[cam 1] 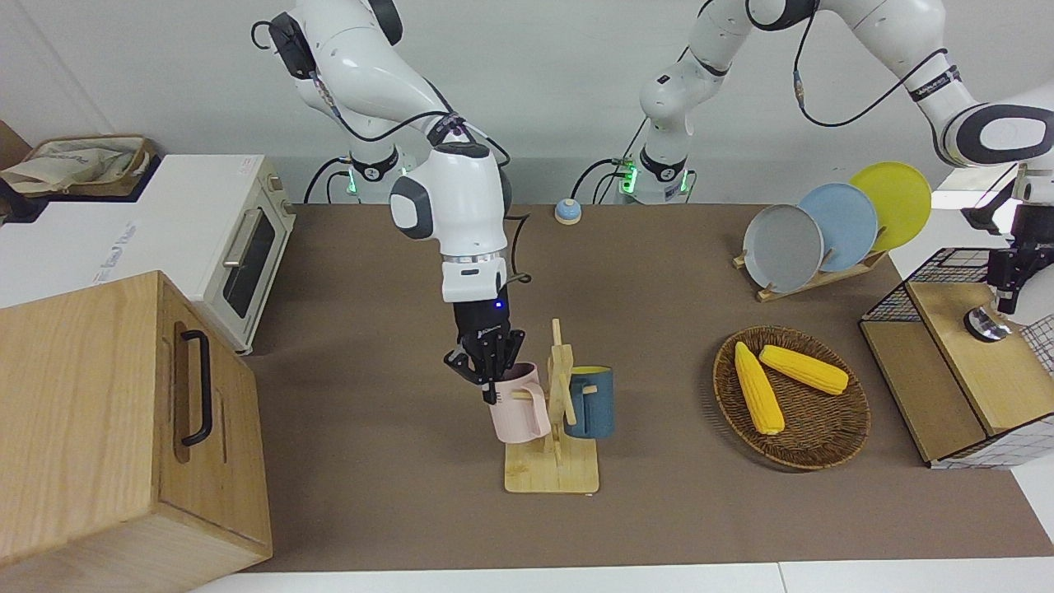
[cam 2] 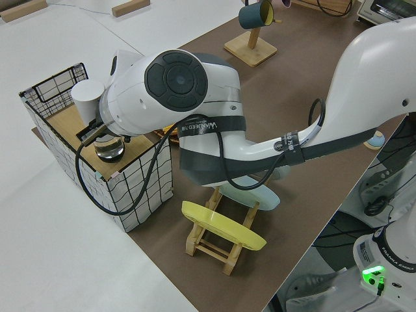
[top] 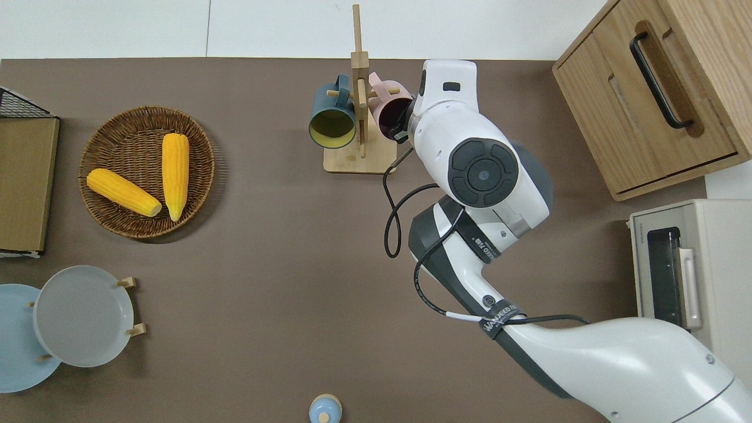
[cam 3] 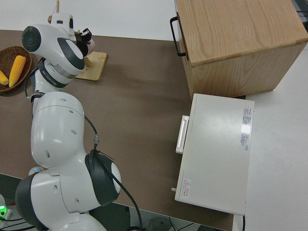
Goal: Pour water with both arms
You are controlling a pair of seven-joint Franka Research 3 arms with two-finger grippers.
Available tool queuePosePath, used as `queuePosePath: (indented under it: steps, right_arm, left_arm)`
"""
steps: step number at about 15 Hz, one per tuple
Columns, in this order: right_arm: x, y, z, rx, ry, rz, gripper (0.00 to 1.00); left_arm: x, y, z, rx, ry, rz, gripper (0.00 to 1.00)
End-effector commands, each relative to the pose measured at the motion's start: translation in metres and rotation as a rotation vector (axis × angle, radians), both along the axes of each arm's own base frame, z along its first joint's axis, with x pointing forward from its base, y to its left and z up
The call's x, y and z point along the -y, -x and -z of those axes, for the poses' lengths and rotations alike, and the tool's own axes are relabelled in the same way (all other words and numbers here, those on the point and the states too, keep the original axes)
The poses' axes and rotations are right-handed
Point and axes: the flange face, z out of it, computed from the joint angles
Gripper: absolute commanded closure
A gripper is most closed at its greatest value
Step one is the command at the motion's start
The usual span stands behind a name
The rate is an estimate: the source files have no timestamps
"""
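Pink mug (cam 1: 519, 403) hangs just beneath the right tool (cam 1: 492, 372), whose fingers pinch its rim — peg axis runs sideways; left tool's opening is unclear.

Open brown tabletop (cam 1: 395, 461) is left between the wooden mug rack (cam 1: 558, 412) and the large wooden cabinet (cam 1: 123, 428); passage toward the left arm's end is narrowed by a wicker basket of corn (cam 1: 823, 449).

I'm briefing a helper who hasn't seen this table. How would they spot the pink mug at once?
Find the wooden mug stand mid-table. Two mugs hang on its pegs; the pink mug is on the side toward the right arm's end, with the right pincer at its rim. Its neighbour, the blue mug, is yellow inside.
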Motion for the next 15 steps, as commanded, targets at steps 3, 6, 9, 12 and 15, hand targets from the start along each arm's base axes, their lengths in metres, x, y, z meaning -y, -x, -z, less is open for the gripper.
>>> queuePosePath:
  steps: [3,6,9,12,15]
  right_arm:
    - [0.005,0.003,-0.003,-0.028,0.008,0.017,1.000]
    - [0.004,0.006,-0.005,-0.029,0.010,0.015,1.000]
    - [0.006,0.006,-0.005,-0.032,0.013,0.018,1.000]
    - [0.009,0.007,-0.008,-0.043,0.027,0.026,1.000]
    - [0.014,0.006,-0.011,-0.044,0.041,0.020,1.000]
  left_arm:
    - [0.011,-0.001,-0.007,0.018,0.018,-0.012,1.00]
    - [0.011,-0.001,-0.007,0.018,0.018,-0.012,1.00]
    - [0.011,-0.001,-0.009,0.018,0.017,-0.012,1.00]
    - [0.011,-0.001,-0.013,0.020,0.013,-0.011,1.00]
    - [0.014,-0.003,-0.017,0.021,0.024,-0.021,1.00]
